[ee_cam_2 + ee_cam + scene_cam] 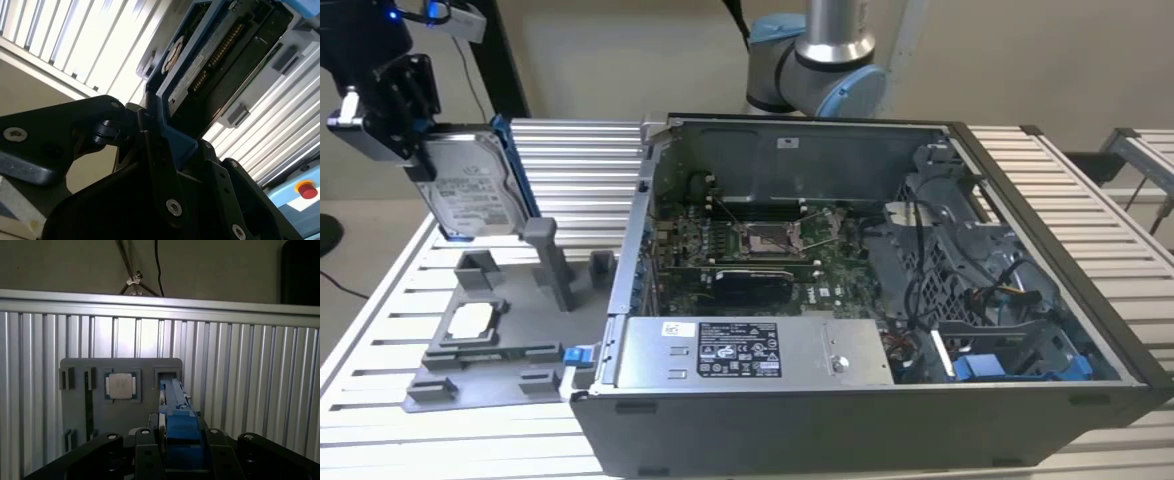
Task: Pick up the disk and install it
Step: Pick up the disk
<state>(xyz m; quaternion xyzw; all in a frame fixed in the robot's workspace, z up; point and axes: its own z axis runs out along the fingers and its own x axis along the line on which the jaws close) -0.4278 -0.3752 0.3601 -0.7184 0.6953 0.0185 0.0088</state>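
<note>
**DISK HELD IN GRIPPER, WELL APART FROM THE OPEN CASE**

1. Slatted table (368,300): carries all parts of the set-up.

2. Computer case (854,425): lies open-side up on the exterior view's right. The mainboard and a grey cage at its right end are exposed.

3. Grey fixture (494,372): rests on the table at the exterior view's left, just beside the case's left wall.

4. Disk (474,185): hangs over the far end of the fixture, at the far left of the exterior view. Its long axis is close to vertical, tilted slightly, with the labelled face towards the camera. Its lower edge appears to be clear of the fixture, though this cannot be confirmed. The case lies to the disk's right, well apart from it.

5. Gripper (416,140): sits above and to the left of the disk in the exterior view. In the second wrist view, the jaws are closed on the blue bracket at the disk's upper end. The disk extends straight away from the gripper along its own long axis.

6. Square chip (470,320): sits in a fixture pocket, below and nearer than the disk.
</note>
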